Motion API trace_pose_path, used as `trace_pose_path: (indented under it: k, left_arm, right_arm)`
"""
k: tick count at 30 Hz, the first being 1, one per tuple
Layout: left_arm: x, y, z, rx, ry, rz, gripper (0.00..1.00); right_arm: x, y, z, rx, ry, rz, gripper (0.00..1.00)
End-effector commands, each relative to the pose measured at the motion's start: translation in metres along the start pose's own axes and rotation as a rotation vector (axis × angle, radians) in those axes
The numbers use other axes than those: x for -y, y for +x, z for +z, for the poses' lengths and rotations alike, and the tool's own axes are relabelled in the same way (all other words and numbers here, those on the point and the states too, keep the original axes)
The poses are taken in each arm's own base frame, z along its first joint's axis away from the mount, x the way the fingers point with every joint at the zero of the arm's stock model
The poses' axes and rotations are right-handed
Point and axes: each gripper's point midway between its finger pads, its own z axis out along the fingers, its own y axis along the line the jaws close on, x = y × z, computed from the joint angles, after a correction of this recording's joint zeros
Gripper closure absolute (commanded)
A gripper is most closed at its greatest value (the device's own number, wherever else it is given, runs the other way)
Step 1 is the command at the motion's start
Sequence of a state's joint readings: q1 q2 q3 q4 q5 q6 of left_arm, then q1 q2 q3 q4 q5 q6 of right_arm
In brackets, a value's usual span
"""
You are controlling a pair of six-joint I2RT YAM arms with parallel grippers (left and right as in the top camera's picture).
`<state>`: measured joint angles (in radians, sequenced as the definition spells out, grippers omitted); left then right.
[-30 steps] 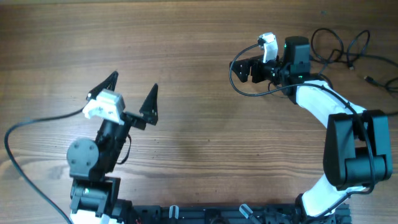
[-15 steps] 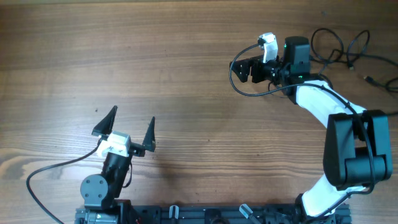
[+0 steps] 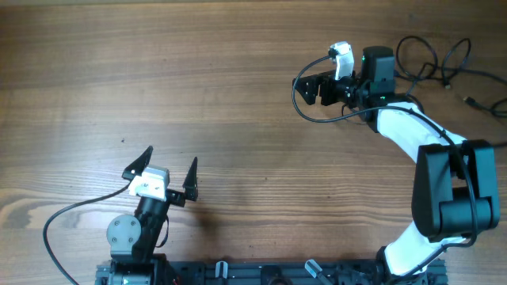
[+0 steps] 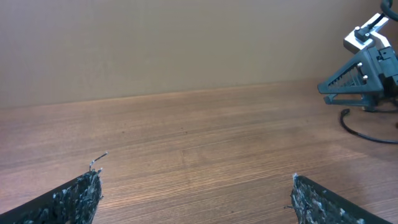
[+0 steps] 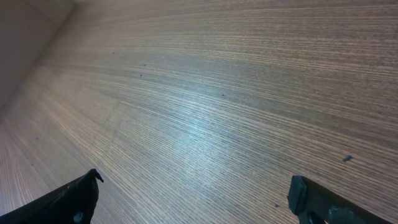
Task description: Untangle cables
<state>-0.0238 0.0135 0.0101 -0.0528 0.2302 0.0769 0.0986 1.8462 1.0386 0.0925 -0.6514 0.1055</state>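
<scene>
lying in loose thin black loops, the cables (image 3: pixel 444 63) sit at the far right corner of the table (image 3: pixel 238 71), just behind the right arm's wrist, with one small plug end a little apart toward the right edge. the right gripper (image 3: pixel 310 89) points left, away from the cables, and touches none of them; its jaws stand wide, and in its own wrist view the two dark fingertips (image 5: pixel 74 199) sit in the bottom corners with only bare wood grain between them. the left gripper (image 3: pixel 171 156) is near the front edge on the left side, well apart from the cables, its jaws also spread wide with nothing held. its wrist view looks across the bare wood toward the right gripper, with a loose black cable curving on the table below it.
</scene>
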Motion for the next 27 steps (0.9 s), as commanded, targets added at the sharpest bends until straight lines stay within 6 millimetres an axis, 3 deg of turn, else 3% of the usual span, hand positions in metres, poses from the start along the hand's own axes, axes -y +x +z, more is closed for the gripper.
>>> trace_pose_path:
  k: [1,12,27]
  left_arm:
    - [-0.003,0.002,0.0,-0.002,-0.016,-0.042,0.0]
    - [-0.014,0.004,-0.001,-0.002,-0.081,-0.171,0.0]
    - [-0.021,0.004,-0.002,-0.001,-0.123,-0.162,0.0]
  right_arm:
    - [0.0,0.002,0.004,-0.006,-0.012,0.008,0.0]
    - [0.0,0.002,0.004,-0.006,-0.012,0.008,0.0]
    - [0.0,0.002,0.004,-0.006,-0.012,0.008,0.0]
